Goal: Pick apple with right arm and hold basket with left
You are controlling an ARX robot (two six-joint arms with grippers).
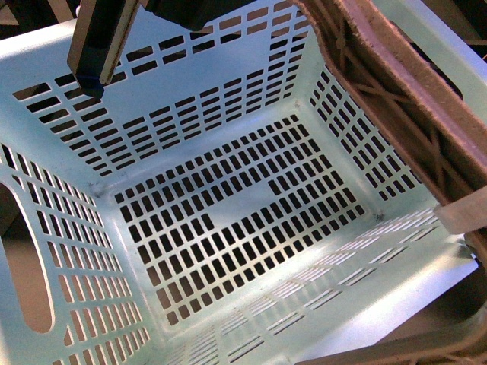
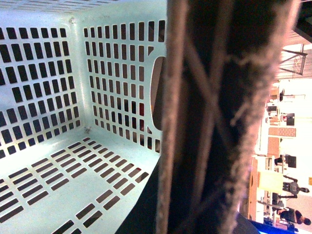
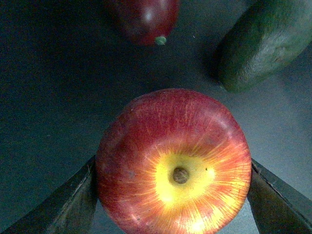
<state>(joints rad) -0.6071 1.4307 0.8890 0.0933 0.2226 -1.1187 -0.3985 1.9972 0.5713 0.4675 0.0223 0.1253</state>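
A mint slotted basket [image 1: 365, 304] fills the front view, a brown handle [image 1: 396, 99] along its right rim; the left gripper [image 1: 90, 57] shows one dark, blue-tipped finger over its far-left corner, and I cannot tell how its jaws stand. The apple [image 3: 173, 146], glossy red streaking to yellow round its brown stem pit, is pinched by the right gripper [image 3: 173, 165] over a dark surface [image 3: 48, 73], near a green fruit [image 3: 263, 44] and a dark red fruit [image 3: 144, 19].
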